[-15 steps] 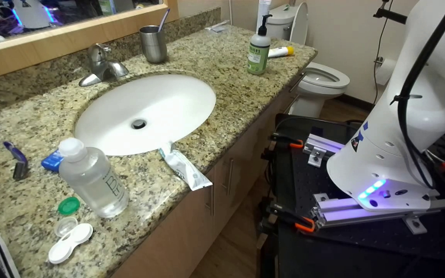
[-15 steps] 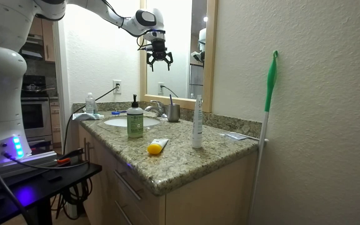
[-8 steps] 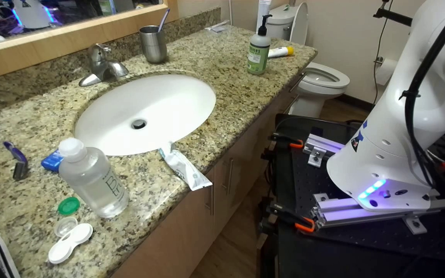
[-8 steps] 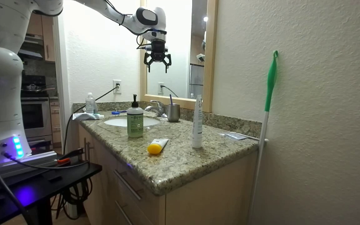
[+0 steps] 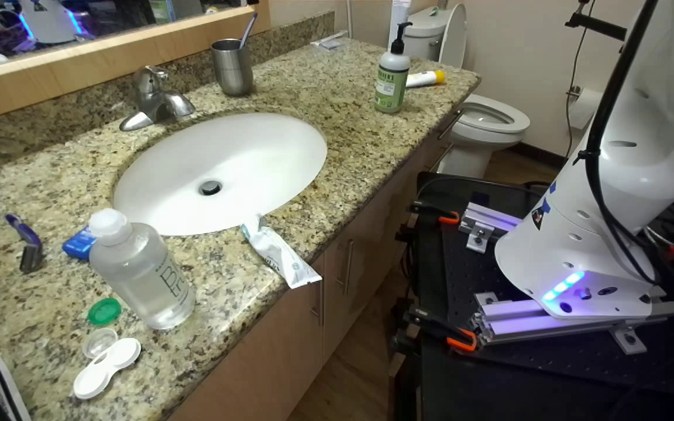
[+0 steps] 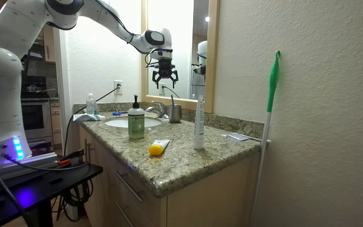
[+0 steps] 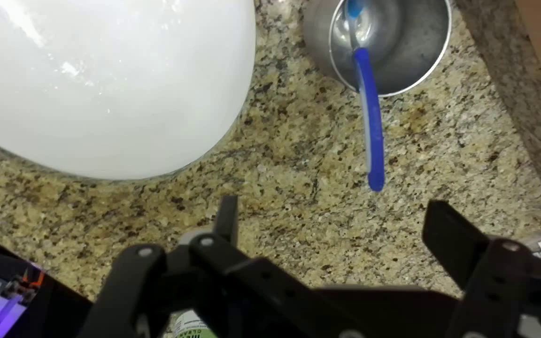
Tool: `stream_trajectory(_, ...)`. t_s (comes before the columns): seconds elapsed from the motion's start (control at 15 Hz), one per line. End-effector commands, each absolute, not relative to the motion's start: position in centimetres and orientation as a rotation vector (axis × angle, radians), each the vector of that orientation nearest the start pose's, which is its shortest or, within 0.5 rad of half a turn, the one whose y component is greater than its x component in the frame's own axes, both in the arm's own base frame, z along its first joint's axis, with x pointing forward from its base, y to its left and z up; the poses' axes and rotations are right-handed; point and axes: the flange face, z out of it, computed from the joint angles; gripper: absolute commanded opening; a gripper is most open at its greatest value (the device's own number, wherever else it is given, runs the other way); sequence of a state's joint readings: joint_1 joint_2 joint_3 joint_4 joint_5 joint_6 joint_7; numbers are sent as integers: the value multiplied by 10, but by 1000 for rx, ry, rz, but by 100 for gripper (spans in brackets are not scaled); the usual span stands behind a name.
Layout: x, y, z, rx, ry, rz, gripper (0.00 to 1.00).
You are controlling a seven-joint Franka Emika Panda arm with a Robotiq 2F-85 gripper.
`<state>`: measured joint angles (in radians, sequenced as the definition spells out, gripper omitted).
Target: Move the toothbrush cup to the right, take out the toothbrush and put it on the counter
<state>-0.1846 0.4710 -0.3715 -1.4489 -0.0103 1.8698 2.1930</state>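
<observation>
Toothbrush [image 7: 373, 117] leans in cup [image 6: 175, 114] below spread jaws.

Was glossy white along the arm [image 6: 104, 21], with dark grey bands [image 6: 68, 8] around the elbow [image 6: 63, 19]. Carried a black cable [image 5: 592, 166], strapped on. Glowed blue from a light strip [image 5: 564, 286] on the base [image 5: 571, 254]. Ended in a black, hinged end effector [image 6: 165, 85] with round screws [image 7: 207, 241].

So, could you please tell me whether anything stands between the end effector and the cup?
Only the toothbrush, at most: in the wrist view its handle sticks out over the rim of the cup, toward the open end effector. No other object shows between them.
</observation>
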Motion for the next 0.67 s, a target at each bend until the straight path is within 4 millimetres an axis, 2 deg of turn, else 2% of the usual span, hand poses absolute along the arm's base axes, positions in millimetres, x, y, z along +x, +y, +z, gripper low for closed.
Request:
stream_trajectory(0.0,608,-330,425,-676,3199,-203,100)
stream_trajectory(0.13,611,-337,419,-643,3210,-210,100)
stream_trajectory(0.53,599,-360,398,-549,3257,-133,100)
stream_trajectory(0.6,599,-357,406,-587,3243,-182,100)
